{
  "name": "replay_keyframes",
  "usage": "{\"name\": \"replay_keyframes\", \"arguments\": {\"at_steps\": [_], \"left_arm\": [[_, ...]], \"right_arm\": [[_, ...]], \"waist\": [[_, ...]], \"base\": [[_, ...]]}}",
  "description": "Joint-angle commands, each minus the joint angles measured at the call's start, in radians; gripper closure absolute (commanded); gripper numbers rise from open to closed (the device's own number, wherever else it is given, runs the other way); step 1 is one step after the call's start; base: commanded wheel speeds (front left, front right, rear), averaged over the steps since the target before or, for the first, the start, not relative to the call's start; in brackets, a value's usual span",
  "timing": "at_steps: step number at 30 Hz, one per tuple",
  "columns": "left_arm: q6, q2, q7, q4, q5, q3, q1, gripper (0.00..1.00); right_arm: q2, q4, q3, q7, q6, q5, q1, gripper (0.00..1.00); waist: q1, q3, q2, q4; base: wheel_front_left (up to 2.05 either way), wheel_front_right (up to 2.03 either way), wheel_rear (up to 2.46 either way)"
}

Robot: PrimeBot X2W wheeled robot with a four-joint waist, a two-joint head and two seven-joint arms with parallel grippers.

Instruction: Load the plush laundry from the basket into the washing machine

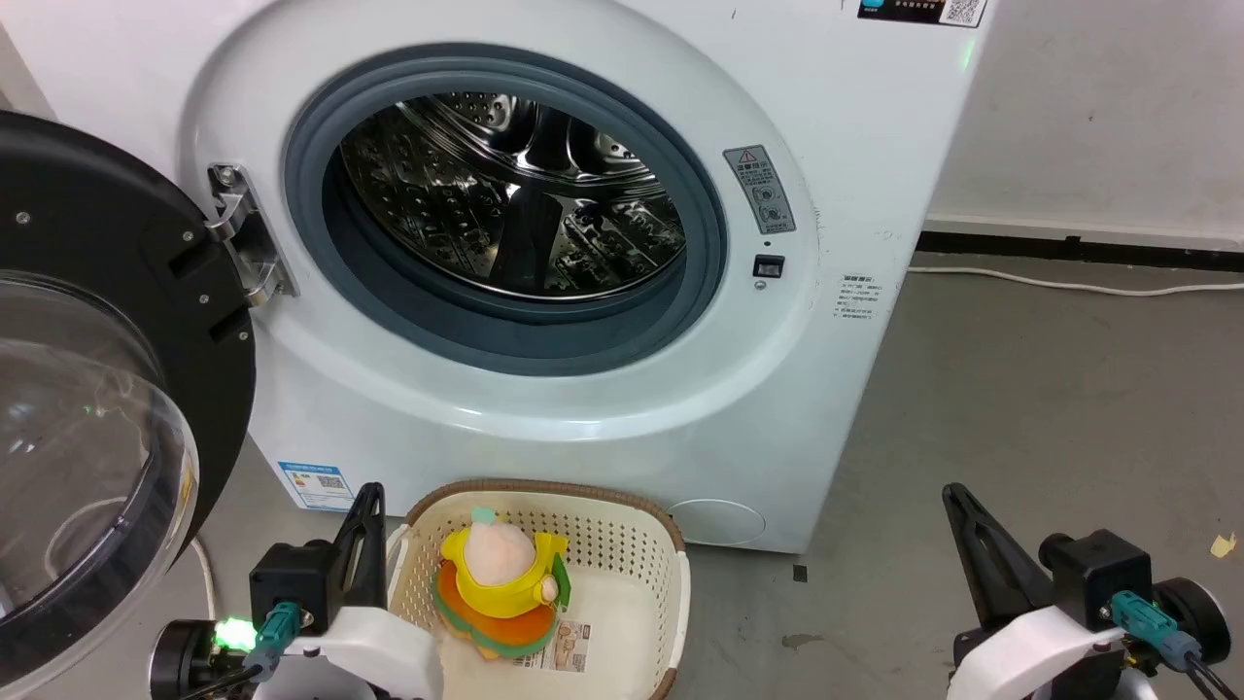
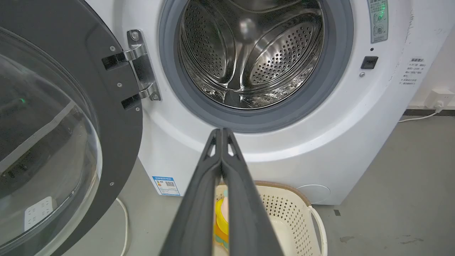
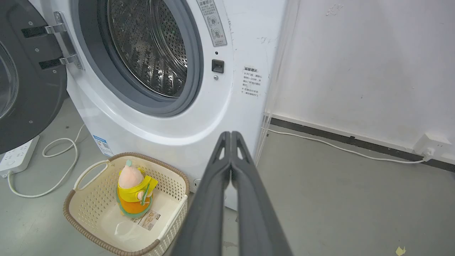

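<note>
Far left: black-rimmed round glass door (image 1: 87, 408) is swung wide on its steel hinge (image 1: 238, 233), so the mouth is unobstructed. Left gripper (image 1: 372, 494) has its two long dark fingers pressed tip to tip with nothing in them. It sits just beside the basket's left wall, which looks like a staging pose for a reach. The cream perforated plastic basket with brown rim (image 1: 622, 544) is on the grey floor (image 1: 1020, 408), just in front of the washer and below the opening. Probably parked there for a short lift path. The small soft plush laundry (image 1: 498, 574) (peach head, yellow wrap, orange and green base) stands upright in the basket beside the bottom sticker label (image 1: 564, 642). Not loaded yet. On the large white front-loading washing machine (image 1: 544, 418), the shiny steel drum (image 1: 515, 194) looks empty. Right gripper (image 1: 957, 496) is likewise closed and empty, well apart from the basket. Left arm is the nearer pick, but its fingers must spread first.
</note>
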Motion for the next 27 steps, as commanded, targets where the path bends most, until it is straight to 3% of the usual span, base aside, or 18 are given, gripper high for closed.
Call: {"name": "replay_keyframes", "arguments": {"at_steps": [1,7,8,27], "left_arm": [[-0.005,0.0,0.0,-0.004,0.002,0.0,-0.004,1.0],[0.001,0.0,-0.001,0.0,0.0,0.0,0.0,1.0],[0.001,0.0,-0.001,0.0,0.0,-0.001,0.0,0.0],[0.023,0.001,-0.043,0.042,-0.009,-0.045,-0.014,0.0]], "right_arm": [[0.0,0.002,0.0,0.0,-0.001,-0.006,-0.012,1.0],[0.0,0.0,0.0,-0.001,0.0,0.001,0.0,1.0],[0.0,0.0,0.0,-0.001,0.0,0.001,0.0,0.0],[0.0,0.002,-0.005,-0.043,0.0,0.034,-0.004,0.0]], "waist": [[0.0,0.0,0.0,0.0],[0.0,0.0,0.0,0.0],[0.0,0.0,0.0,0.0],[0.0,0.045,0.0,-0.02]], "base": [[0.0,0.0,0.0],[0.0,0.0,0.0],[0.0,0.0,0.0],[0.0,0.0,0.0]]}}
